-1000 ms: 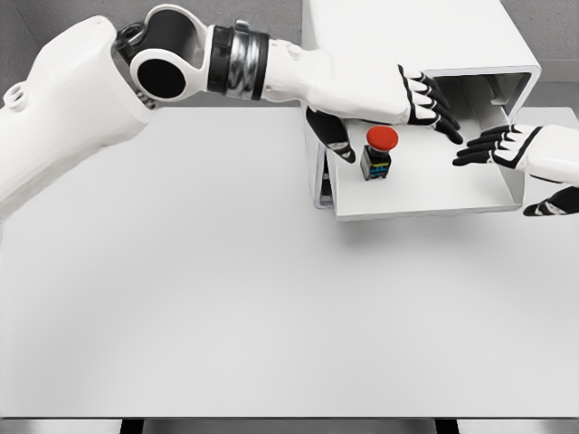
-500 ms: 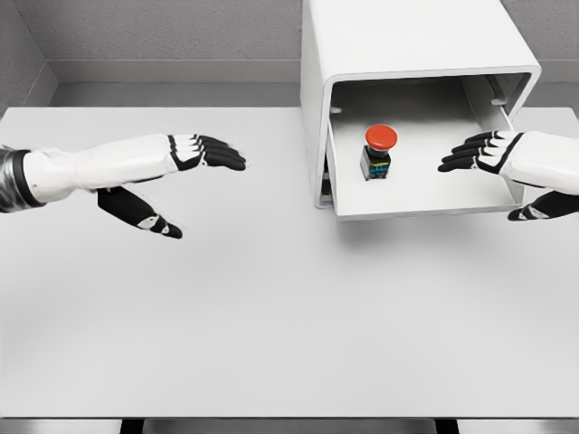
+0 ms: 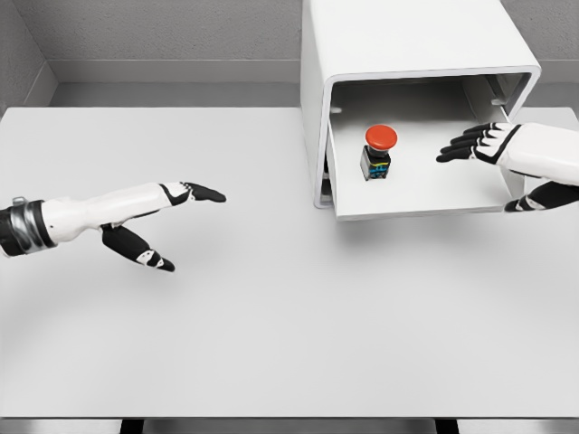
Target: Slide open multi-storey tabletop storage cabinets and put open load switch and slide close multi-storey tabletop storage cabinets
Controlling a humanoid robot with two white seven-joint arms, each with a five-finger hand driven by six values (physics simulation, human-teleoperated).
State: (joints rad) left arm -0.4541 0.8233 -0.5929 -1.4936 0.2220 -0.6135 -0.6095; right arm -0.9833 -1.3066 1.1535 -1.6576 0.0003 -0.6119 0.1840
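The white storage cabinet (image 3: pixel 407 41) stands at the back right of the table, its drawer (image 3: pixel 425 199) slid out toward me. A load switch (image 3: pixel 378 151) with a red round cap and a dark body stands upright in the drawer, left of its middle. My right hand (image 3: pixel 488 167) hovers at the drawer's right side, fingers spread, thumb low by the drawer's right front corner, holding nothing. My left hand (image 3: pixel 172 221) is out over the table's left half, fingers stretched flat and empty, far from the cabinet.
The white table (image 3: pixel 271 334) stretches wide in front and to the left. A grey wall runs along the back edge.
My left arm has pulled back from the cabinet to the table's left side and dropped lower. The right hand shifted slightly up. The switch stays in the drawer.
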